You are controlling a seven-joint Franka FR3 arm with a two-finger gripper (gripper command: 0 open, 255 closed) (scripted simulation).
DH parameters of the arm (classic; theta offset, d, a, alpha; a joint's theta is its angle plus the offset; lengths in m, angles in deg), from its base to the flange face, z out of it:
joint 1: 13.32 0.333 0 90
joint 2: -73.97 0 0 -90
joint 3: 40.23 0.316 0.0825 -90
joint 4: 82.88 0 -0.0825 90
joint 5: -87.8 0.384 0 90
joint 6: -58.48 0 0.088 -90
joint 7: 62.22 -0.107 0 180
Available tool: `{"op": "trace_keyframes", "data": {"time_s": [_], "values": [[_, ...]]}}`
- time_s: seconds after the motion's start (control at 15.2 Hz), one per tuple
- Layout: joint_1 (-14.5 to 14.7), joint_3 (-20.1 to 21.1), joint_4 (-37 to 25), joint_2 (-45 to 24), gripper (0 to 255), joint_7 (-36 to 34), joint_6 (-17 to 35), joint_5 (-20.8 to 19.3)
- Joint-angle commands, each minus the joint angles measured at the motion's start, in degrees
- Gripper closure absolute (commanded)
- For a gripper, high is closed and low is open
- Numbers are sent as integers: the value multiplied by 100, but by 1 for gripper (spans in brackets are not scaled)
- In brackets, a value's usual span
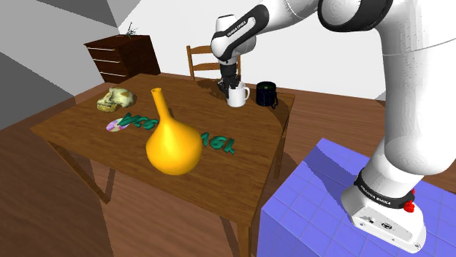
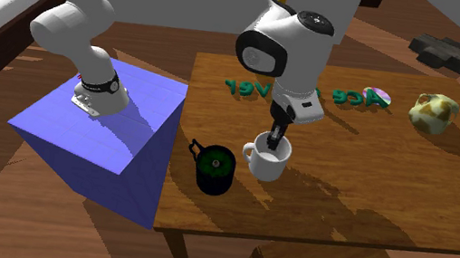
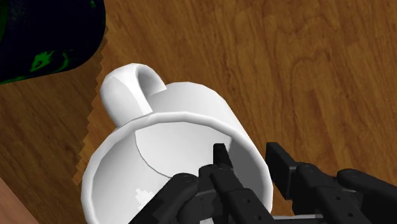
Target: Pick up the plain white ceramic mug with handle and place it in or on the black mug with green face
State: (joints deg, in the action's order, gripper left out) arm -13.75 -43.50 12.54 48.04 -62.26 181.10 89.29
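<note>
White mug [image 3: 191,98]: upright on wooden table [image 3: 305,63]. Gripper [image 3: 249,153] fingers apart, straddling its wall, not clamping. Black green-faced mug [image 3: 44,32] lies just beside its handle and is cut off in the wrist view.

Found the mug [image 1: 237,96] upright on the table [image 1: 80,124] near the corner by the chair [image 1: 201,62] and the stand [image 1: 329,204], just beside the mug with the face [image 1: 265,94], the latter nearer the stand-side edge. Saw the vase [image 1: 173,142] mid-table along the lettering [image 1: 219,144], the skull [image 1: 117,100] by the edge opposite the stand, the disc [image 1: 115,126] near it.
</note>
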Motion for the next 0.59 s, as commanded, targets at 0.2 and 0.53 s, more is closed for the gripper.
{"op": "trace_keyframes", "data": {"time_s": [0.2, 0.53], "values": [[0, 0, 0, 0, 255, 0, 0, 0], [1, -1, -29, 33, 255, -1, -62, -2]]}}
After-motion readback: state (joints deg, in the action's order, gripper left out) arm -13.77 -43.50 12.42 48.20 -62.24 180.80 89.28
